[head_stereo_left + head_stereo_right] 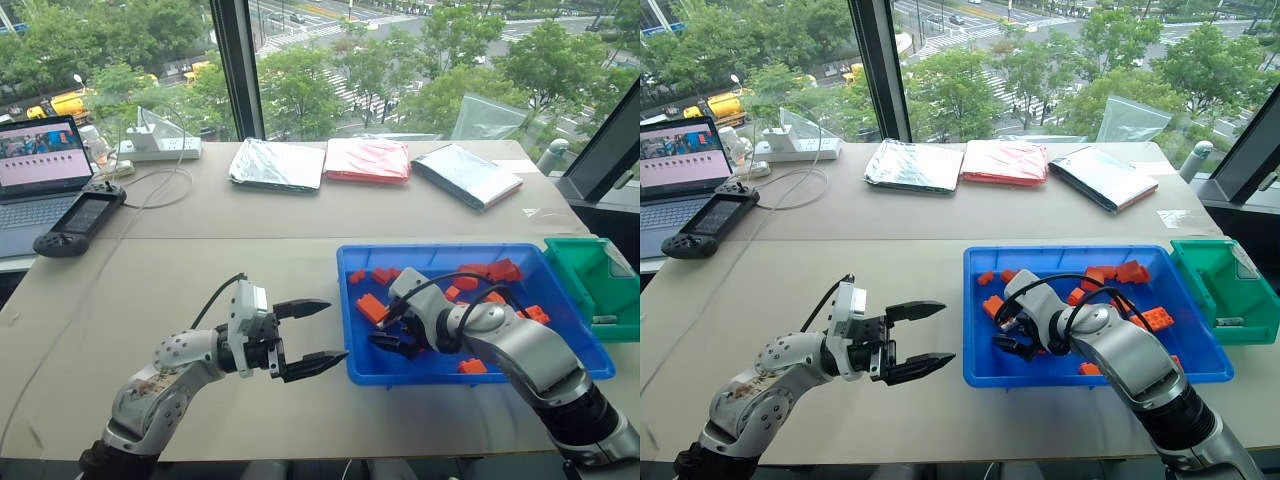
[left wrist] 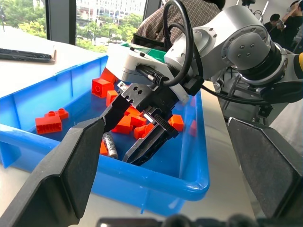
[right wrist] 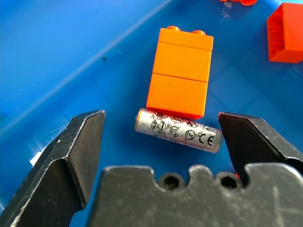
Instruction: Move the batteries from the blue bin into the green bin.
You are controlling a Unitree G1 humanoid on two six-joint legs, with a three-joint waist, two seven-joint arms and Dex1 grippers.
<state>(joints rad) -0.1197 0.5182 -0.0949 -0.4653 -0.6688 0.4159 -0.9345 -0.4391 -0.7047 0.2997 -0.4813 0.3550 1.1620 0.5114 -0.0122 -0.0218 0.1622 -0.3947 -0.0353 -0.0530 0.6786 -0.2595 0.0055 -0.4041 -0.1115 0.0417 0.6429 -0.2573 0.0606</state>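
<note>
The blue bin (image 1: 430,372) sits on the table at the right, holding scattered orange bricks (image 1: 490,272). My right gripper (image 1: 388,342) reaches down into its near-left corner, open. One battery (image 3: 179,130), a silver cylinder, lies flat on the bin floor between the fingers (image 3: 78,142) and against an orange brick (image 3: 180,73), untouched. The same battery (image 2: 110,145) lies beside the right gripper (image 2: 125,144) in the left wrist view. My left gripper (image 1: 315,335) hovers open and empty over the table, just left of the bin. The green bin (image 1: 580,270) stands to the right of the blue one, with a small grey object (image 1: 605,320) inside.
Three flat bags (image 1: 367,160) lie along the back of the table. A laptop (image 1: 35,170), a handheld controller (image 1: 80,222) and a power strip (image 1: 160,148) with cables occupy the far left. A window runs behind the table.
</note>
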